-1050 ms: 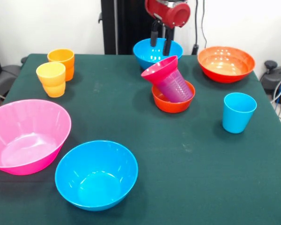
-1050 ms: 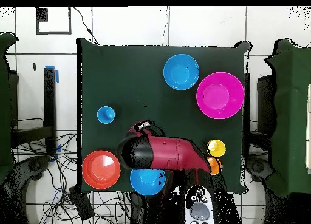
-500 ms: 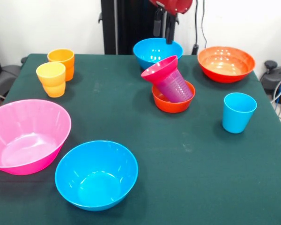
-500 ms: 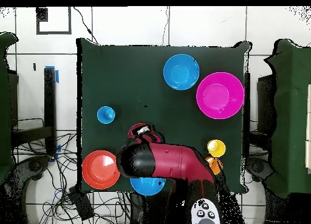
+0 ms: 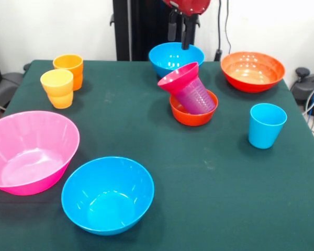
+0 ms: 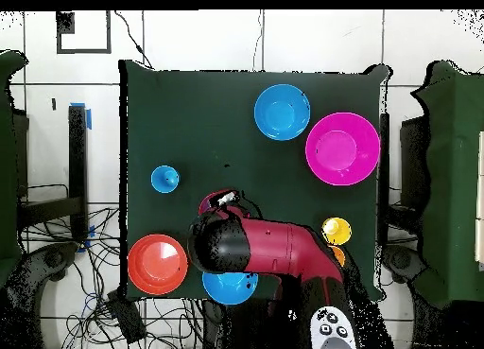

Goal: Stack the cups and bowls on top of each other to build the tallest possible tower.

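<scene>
The gripper (image 5: 178,37) hangs high above the tilted stack in front of the far blue bowl (image 5: 176,57), its two dark jaws spread apart and pinching nothing. Just in front of that bowl stands the tower (image 5: 191,97): a small orange-red bowl (image 5: 191,116) on the green bench (image 5: 209,178), a ribbed translucent purple cup (image 5: 197,97) lying tilted inside it, and a small magenta bowl (image 5: 177,77) perched slantwise on the cup's upper end.

The step in hand looks like choosing the next piece. To do it well, I would judge that the leaning cup needs righting first (nothing will sit level on that slanted magenta bowl). A descent should come straight down beside the pile, since a nudge could tip the cup out of its base. The light blue cup (image 5: 266,125), standing upright and apart from the rest, offers the easiest rim to pinch.

All the pieces are smooth, glossy plastic, likely slippery between the jaws. The wide orange-red bowl (image 5: 252,70), the near blue bowl (image 5: 108,194) and the large pink bowl (image 5: 29,151) are shallow and flared, better as bases than caps. The orange cup (image 5: 69,67) and yellow-orange cup (image 5: 58,88) are squat tumblers, touching or nearly so.
</scene>
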{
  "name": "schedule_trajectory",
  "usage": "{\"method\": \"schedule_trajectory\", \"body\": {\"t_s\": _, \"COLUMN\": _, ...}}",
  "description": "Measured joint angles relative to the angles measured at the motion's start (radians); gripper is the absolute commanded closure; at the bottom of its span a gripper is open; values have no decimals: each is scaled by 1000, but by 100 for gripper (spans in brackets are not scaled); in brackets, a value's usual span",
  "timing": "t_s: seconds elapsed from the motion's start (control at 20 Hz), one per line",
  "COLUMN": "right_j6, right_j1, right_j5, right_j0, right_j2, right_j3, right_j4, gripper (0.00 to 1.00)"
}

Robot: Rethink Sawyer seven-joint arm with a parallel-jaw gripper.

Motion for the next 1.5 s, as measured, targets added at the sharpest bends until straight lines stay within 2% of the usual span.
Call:
{"method": "schedule_trajectory", "body": {"t_s": 0.25, "right_j6": 0, "right_j1": 38, "right_j5": -57, "right_j0": -26, "right_j2": 49, "right_j3": 0, "right_j4": -13, "gripper": 0}}
{"method": "schedule_trajectory", "body": {"t_s": 0.65, "right_j6": 0, "right_j1": 118, "right_j5": -157, "right_j0": -27, "right_j2": 92, "right_j3": 2, "right_j4": -56, "gripper": 0}}
{"method": "schedule_trajectory", "body": {"t_s": 1.15, "right_j6": 0, "right_j1": 185, "right_j5": -179, "right_j0": -16, "right_j2": 93, "right_j3": 2, "right_j4": -91, "gripper": 0}}
{"method": "schedule_trajectory", "body": {"t_s": 1.5, "right_j6": 0, "right_j1": 222, "right_j5": -179, "right_j0": 22, "right_j2": 78, "right_j3": 1, "right_j4": -108, "gripper": 0}}
